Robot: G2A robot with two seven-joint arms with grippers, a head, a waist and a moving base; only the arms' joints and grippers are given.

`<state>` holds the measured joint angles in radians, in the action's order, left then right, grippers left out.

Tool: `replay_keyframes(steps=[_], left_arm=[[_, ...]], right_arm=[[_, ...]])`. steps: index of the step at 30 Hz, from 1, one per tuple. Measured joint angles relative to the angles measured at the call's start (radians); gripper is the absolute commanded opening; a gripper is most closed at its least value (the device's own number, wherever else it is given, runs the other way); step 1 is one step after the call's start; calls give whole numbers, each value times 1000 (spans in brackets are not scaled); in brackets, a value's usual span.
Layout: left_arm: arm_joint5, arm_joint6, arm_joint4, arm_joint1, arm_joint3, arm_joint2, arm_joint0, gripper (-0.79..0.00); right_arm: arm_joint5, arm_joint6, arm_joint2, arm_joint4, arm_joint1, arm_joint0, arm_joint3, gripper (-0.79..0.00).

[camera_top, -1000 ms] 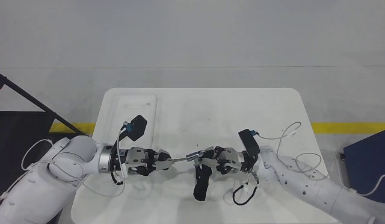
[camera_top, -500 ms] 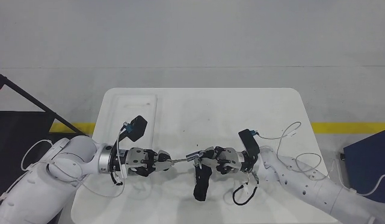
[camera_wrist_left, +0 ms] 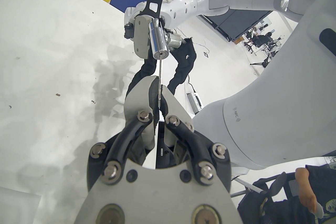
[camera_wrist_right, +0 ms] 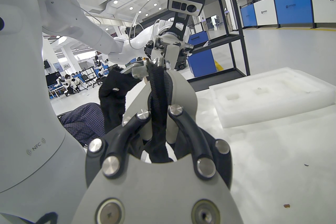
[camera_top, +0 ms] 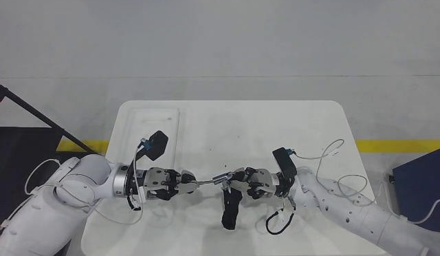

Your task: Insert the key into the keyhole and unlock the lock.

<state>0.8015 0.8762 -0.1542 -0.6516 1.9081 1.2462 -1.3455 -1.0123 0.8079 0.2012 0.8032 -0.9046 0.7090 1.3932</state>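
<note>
Above the table's front middle, the two grippers face each other. My left gripper (camera_top: 189, 182) (camera_wrist_left: 158, 84) is shut on a thin metal key (camera_wrist_left: 159, 72). The key's tip sits at the keyhole in the end face of the silver lock cylinder (camera_wrist_left: 157, 41) (camera_top: 221, 179). My right gripper (camera_top: 237, 181) (camera_wrist_right: 157, 64) is shut on the lock's black sleeved cable (camera_wrist_right: 157, 99) right behind the cylinder (camera_wrist_right: 135, 70). The rest of the black cable (camera_top: 228, 213) hangs down onto the table. How deep the key sits is hidden.
A white foam tray (camera_top: 148, 122) (camera_wrist_right: 270, 93) lies at the table's far left corner. Small dark crumbs (camera_wrist_left: 57, 94) dot the white tabletop (camera_top: 275, 132). A black stand leg (camera_top: 41, 122) slants past the left edge.
</note>
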Motion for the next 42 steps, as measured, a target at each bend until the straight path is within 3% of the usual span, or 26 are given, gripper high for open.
replay_keyframes(steps=[21,34,42], left_arm=[[-1,4,-6,-10,-4,-4,0,-785],[-7,-48,6,-30,-8,-44,16,-785],[-41,-12,22,-31,-6,-37,26,-785]], right_arm=[[0,0,0,0,0,0,0,-785],[0,0,0,0,0,0,0,-785],[0,0,0,0,0,0,0,-785]])
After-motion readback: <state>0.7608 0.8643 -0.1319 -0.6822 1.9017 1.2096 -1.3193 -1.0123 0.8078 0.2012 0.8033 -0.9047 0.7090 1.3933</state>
